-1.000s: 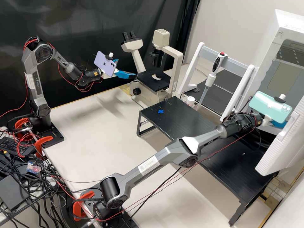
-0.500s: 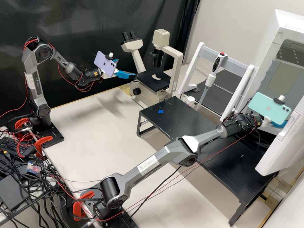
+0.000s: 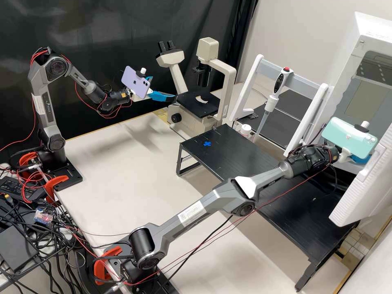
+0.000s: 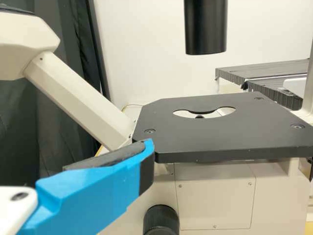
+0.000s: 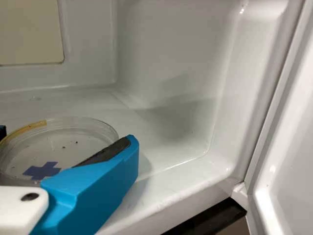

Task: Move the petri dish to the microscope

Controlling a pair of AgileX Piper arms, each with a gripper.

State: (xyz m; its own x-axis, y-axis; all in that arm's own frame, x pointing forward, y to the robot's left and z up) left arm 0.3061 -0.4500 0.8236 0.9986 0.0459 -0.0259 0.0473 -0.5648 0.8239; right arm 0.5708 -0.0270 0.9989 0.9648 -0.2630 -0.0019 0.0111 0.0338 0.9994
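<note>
Near the microscope [image 3: 200, 102], my left gripper [image 3: 162, 86] stands in the high view with its blue fingers apart and nothing between them. In the left wrist view its gripper, with one blue finger [image 4: 98, 188] showing, is beside the black stage [image 4: 215, 137]. My right gripper [image 3: 361, 160] is at the opening of the white incubator [image 3: 369, 98]. In the right wrist view the right gripper [image 5: 66, 139] is shut on the clear round petri dish [image 5: 73, 139], pads at opposite sides of its rim. A blue cross shows through the dish; whether it touches the floor cannot be told.
The incubator's door [image 3: 363, 183] stands open beside the right gripper. A low black platform [image 3: 232, 151] with a blue cross mark lies under the right arm. Behind it are a pipette [image 3: 271, 100] on a white stand and a small white-capped bottle [image 3: 245, 130].
The right gripper and its phone have shifted slightly, first a little down and left, then back to the right. The left arm has kept still.
</note>
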